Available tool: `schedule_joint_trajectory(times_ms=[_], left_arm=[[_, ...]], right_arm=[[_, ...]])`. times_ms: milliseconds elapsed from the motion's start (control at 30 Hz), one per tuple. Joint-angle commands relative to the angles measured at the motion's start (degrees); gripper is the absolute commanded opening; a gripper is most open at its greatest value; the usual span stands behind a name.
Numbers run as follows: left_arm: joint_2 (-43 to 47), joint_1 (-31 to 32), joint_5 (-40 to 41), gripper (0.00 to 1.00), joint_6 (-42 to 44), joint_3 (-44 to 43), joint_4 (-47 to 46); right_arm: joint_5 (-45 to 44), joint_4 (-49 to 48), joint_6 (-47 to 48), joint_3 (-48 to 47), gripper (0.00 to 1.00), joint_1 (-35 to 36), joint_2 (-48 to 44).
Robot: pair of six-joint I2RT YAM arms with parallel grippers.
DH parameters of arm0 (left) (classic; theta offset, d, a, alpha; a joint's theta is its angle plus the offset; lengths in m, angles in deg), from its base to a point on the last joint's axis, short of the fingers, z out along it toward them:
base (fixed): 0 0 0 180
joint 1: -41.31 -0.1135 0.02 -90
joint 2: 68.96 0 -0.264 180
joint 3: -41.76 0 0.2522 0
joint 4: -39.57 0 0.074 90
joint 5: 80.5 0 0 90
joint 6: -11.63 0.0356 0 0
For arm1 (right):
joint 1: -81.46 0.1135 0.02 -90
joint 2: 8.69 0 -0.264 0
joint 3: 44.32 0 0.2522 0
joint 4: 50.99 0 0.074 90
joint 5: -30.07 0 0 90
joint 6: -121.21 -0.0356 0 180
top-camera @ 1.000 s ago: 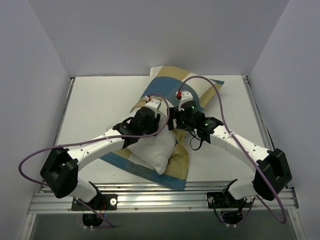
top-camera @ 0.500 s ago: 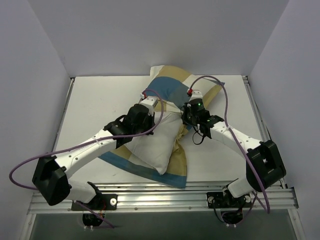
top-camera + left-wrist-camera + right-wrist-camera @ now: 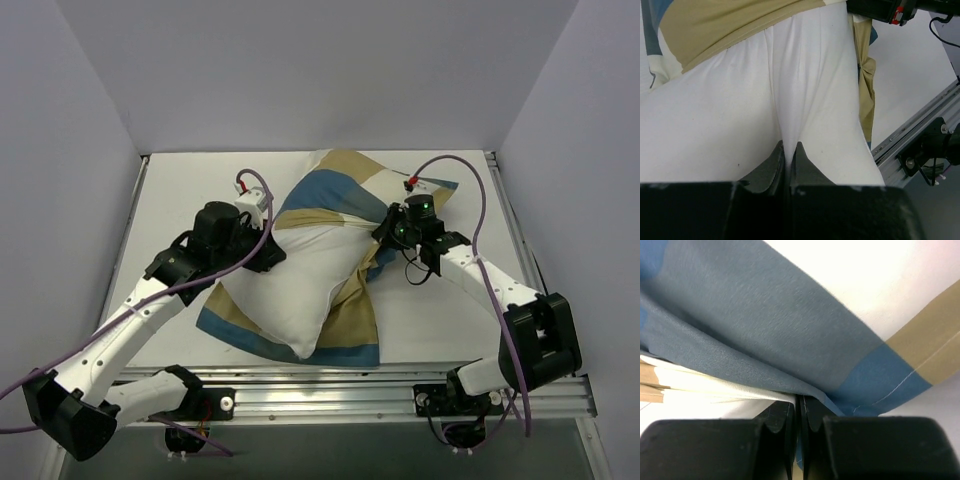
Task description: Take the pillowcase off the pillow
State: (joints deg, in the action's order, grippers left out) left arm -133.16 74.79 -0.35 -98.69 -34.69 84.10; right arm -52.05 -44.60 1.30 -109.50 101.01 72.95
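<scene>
Here, both arms pinch the half-uncovered pillow mid-table.
Overhead: the pillowcase is bunched over its far end, on a white table between grey walls. Left wrist: left gripper clamped on white pillow fabric. Right wrist: right gripper clamped on a blue pillowcase fold.

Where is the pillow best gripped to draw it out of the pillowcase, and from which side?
Grip the bare white end of the pillow, which bulges out of the pillowcase on the left. Come from that side and pinch a fold of its soft cover. The left gripper is shut on such a fold, and the right gripper is shut on the case's blue cloth.
</scene>
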Motion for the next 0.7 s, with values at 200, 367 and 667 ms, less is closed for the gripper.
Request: schedule_joint_trajectory(times_ms=[200,367,667], left_arm=[[10.0,-2.9,-3.8,0.02,-2.6,8.5,8.7],[9.2,-0.7,-4.2,0.63,-4.8,9.3,4.4],[0.2,-3.7,2.6,0.94,-2.8,-6.0,9.6]], right_arm=[[-11.5,3.8,3.0,7.3,0.0,-4.7,-11.0],[-11.0,6.5,3.7,9.1,0.08,5.6,-16.9],[-11.4,7.1,5.0,12.4,0.17,9.2,-20.3]])
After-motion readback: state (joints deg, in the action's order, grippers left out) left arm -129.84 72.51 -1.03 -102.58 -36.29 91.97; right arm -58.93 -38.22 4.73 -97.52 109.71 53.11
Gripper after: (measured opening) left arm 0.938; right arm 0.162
